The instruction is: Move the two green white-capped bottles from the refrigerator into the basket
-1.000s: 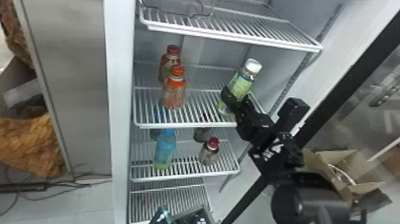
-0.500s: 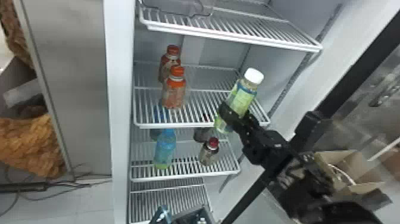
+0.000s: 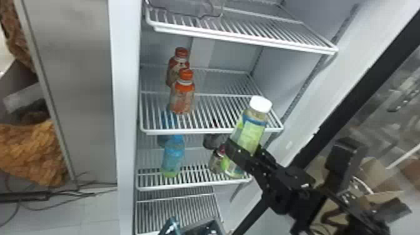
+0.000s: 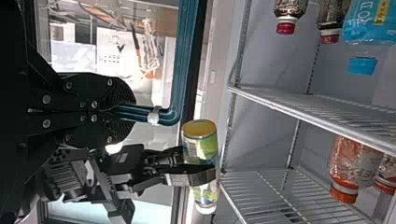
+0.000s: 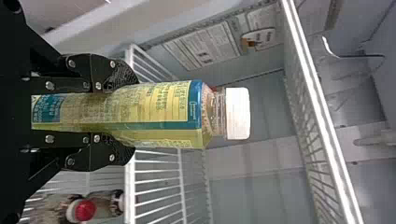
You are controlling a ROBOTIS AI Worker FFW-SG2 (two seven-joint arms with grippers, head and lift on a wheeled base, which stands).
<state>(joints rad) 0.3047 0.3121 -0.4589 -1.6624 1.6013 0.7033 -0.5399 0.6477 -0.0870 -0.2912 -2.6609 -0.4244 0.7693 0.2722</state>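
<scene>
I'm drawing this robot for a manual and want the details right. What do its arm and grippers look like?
The right arm is black and built of blocky, angular segments. The left gripper and the right gripper match: black, with round silver-coloured screw heads and broad finger ends, rounded on the outside and finely textured.

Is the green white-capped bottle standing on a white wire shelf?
No, the black right gripper holds the green bottle between its two fingers.
</scene>
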